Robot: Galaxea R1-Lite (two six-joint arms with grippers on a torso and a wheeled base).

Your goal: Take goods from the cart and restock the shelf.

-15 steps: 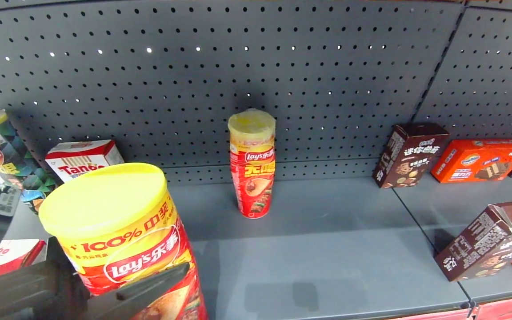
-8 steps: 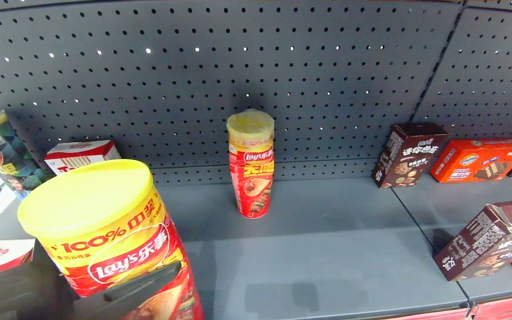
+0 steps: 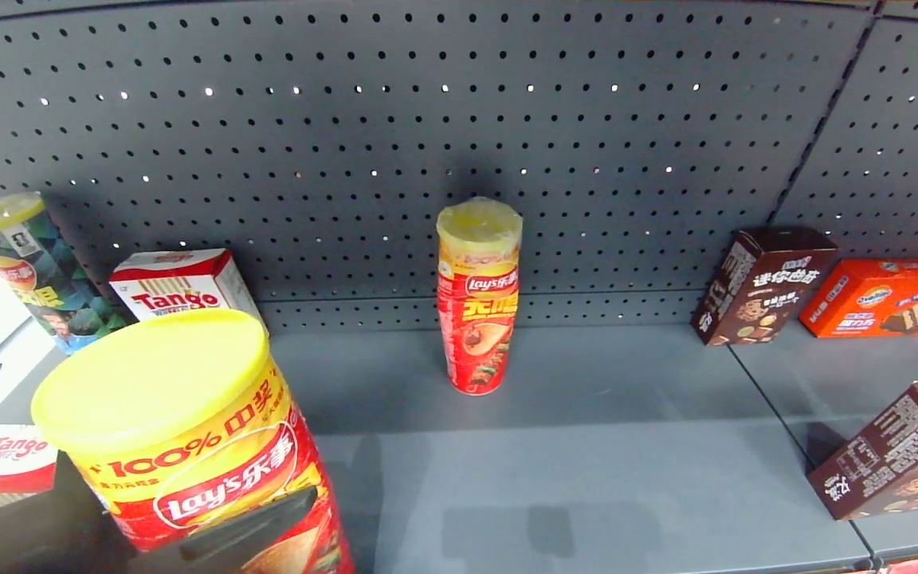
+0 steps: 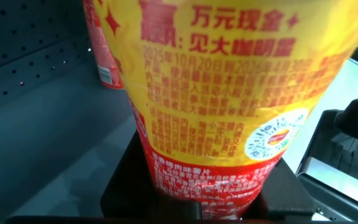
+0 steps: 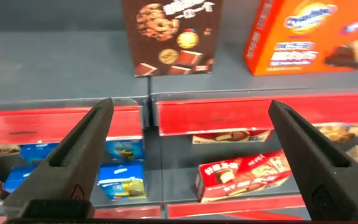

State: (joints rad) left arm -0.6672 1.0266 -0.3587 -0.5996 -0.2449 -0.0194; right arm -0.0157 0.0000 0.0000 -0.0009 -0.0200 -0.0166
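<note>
Yellow-lidded chip can (image 3: pixel 188 438), held upright and clamped in the left gripper (image 3: pixel 212 526), hovers front-left of the matching can (image 3: pixel 478 295) on the shelf (image 3: pixel 586 462), likely for standing beside it; the right gripper (image 5: pixel 191 109) is spread apart, empty.

left gripper (image 3: pixel 188 522) sits low on the robot's left, close under the head camera, clamped on a chip can (image 3: pixel 164 414). The can is upright with a slight lean. One dark finger (image 3: pixel 244 518) runs across the can's front, below the yellow band; the opposite finger is hidden behind it. In the left wrist view the gripper body is under the can's lower end. right gripper (image 5: pixel 189 106): fingers (image 5: pixel 73 168) spread wide, nothing between them, aimed forward.
</note>
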